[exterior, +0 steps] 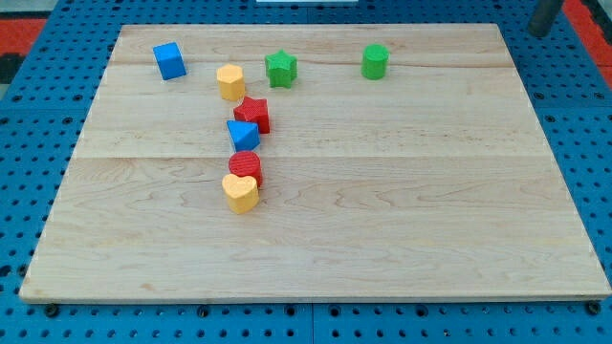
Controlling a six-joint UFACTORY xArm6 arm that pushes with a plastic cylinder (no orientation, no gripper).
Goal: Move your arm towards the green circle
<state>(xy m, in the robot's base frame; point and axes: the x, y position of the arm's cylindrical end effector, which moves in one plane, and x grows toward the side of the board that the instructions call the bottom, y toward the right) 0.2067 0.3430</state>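
The green circle (375,61) sits near the top of the wooden surface (402,210), right of the green star (281,68). My tip is just showing — a dark bit at the top right corner — and I have no hand. The move looks barely started; next, my tip must slide toward the circle.

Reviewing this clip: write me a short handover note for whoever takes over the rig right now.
My tip: at the view's top right corner, off the board's edge, touching no block.
Green circle: near the board's top edge, right of the green star, standing alone.
Other blocks sit in a cluster at upper left, away from the straight path.
Done: nothing visibly achieved; the tip is still well apart from the circle.
Left: slide the tip toward the view's left and slightly down to reach the green circle.
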